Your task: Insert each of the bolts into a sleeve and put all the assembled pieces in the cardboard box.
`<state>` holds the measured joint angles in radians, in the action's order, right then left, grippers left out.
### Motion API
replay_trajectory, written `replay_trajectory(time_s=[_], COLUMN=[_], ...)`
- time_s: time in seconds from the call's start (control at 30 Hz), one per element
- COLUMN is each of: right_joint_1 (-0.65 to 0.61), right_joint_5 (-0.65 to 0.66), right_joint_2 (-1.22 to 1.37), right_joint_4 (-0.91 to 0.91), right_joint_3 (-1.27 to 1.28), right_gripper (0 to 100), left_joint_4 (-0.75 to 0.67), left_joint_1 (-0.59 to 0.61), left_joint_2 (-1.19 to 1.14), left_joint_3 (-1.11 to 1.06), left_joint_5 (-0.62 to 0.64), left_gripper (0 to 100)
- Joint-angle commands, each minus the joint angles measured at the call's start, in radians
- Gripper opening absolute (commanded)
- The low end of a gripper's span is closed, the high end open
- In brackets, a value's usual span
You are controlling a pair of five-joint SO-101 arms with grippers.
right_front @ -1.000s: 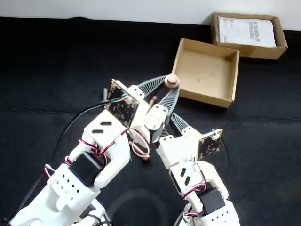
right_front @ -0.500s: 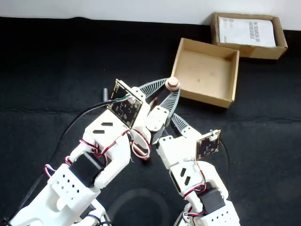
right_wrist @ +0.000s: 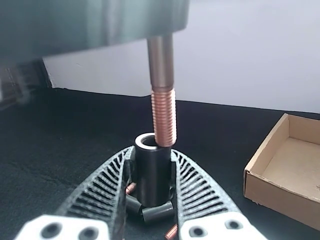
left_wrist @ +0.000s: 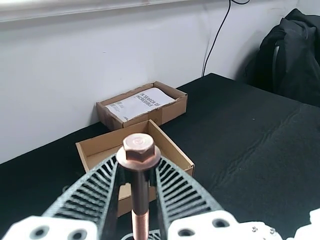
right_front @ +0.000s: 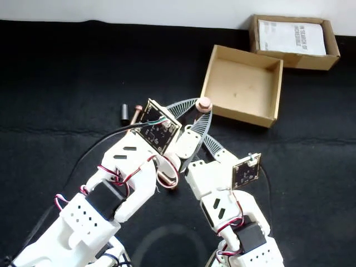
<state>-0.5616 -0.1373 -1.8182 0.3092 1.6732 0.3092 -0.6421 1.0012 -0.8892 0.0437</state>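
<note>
Black cloth tabletop (right_front: pixel 55 67); white wall (left_wrist: pixel 60 60) behind, dark bag (left_wrist: pixel 292 55) in corner. Left end effector (left_wrist: pixel 138 167) clamps bolt (left_wrist: pixel 138 147) upright. Right end effector (right_wrist: pixel 152 156) clamps sleeve (right_wrist: pixel 152 182); bolt tip at sleeve mouth. Cardboard box (right_front: pixel 245 115) near, second box (right_front: pixel 295 60) beyond it.

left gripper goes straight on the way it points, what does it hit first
Probably the near wall of the empty cardboard box, straight beyond the left gripper and its bolt, though it may pass above.

The left gripper (left_wrist: pixel 136 172) clamps a copper bolt (left_wrist: pixel 138 150) upright, head up, with the cardboard box (left_wrist: pixel 171 148) apparently just beyond it.
</note>
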Motion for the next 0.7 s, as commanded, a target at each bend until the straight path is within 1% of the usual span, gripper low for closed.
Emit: replay_trajectory(time_s=[0.0, 0.5, 0.67], right_joint_1=[-0.001, 0.022, 0.022], right_joint_5=[0.011, 0.011, 0.011], right_joint_2=[-0.01, -0.01, -0.01], right_joint_4=[-0.001, -0.002, -0.002], right_joint_3=[0.128, 0.128, 0.128], right_gripper=[0.7, 0.7, 0.7], left_joint_4=[0.002, 0.006, 0.066], left_joint_1=[0.002, 0.021, 0.019], left_joint_2=[0.024, 0.024, 0.024], left_joint_3=[0.008, 0.005, 0.005], left_joint_5=[-0.006, -0.006, -0.005], left_gripper=[1, 1, 1])
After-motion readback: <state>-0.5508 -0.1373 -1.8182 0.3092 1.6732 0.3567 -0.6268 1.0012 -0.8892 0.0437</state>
